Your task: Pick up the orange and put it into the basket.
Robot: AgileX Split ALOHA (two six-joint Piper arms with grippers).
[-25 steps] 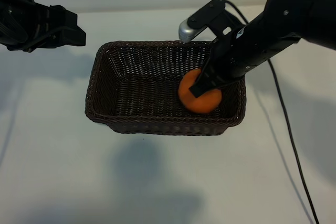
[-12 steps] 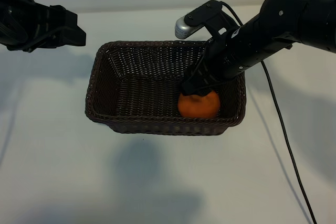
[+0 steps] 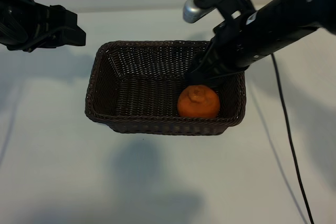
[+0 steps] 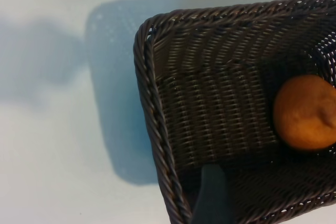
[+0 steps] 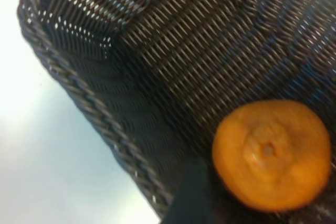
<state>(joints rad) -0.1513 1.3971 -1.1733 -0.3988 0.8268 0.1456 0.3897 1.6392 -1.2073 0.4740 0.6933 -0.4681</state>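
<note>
The orange (image 3: 198,102) lies free on the floor of the dark wicker basket (image 3: 94,85), at its right end, stem end up. My right gripper (image 3: 203,72) hangs open just above and behind it, touching nothing. In the right wrist view the orange (image 5: 272,153) sits beside one dark finger (image 5: 191,198), with the basket rim (image 5: 79,90) running past. My left gripper (image 3: 68,27) is parked open, high at the far left, clear of the basket. Its wrist view looks down on the basket corner (image 4: 149,93), the orange (image 4: 305,113) and one finger (image 4: 210,198).
The basket stands on a plain white table (image 3: 168,182). A black cable (image 3: 286,129) trails from the right arm across the table toward the near right. The silver wrist camera (image 3: 193,10) sticks out above the basket's far rim.
My right gripper opened and let go of the orange, which settled on the basket floor. The right arm then lifted up and back. The left arm stayed still.
</note>
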